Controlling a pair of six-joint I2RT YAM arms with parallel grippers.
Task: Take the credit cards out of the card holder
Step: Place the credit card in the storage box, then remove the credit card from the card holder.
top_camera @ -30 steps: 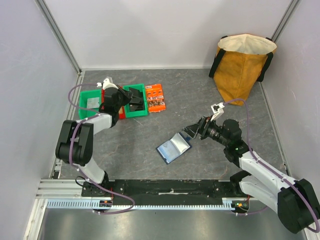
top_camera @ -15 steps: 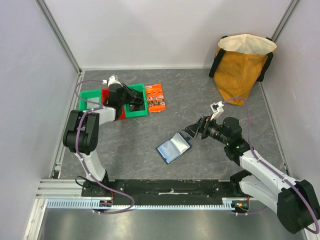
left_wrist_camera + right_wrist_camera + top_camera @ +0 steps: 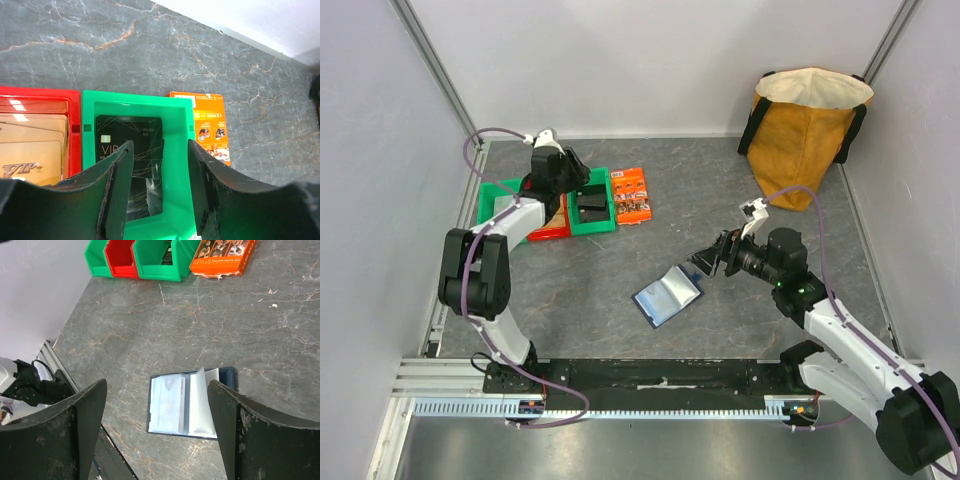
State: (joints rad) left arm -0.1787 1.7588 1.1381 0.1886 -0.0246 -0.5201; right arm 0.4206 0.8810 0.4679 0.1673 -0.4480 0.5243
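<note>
With your left gripper (image 3: 160, 150) spread and empty over the black VIP card (image 3: 147, 145) lying in the green bin (image 3: 140, 102), lift straight up clear of its walls, then go to the card holder (image 3: 667, 297), open sleeves-up mid-table by the wide-open right gripper (image 3: 708, 262), long axis running near-left to far-right

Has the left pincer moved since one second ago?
Yes. The left pincer has drawn back toward the far wall, from over the middle of the green bin to its far rim.
</note>
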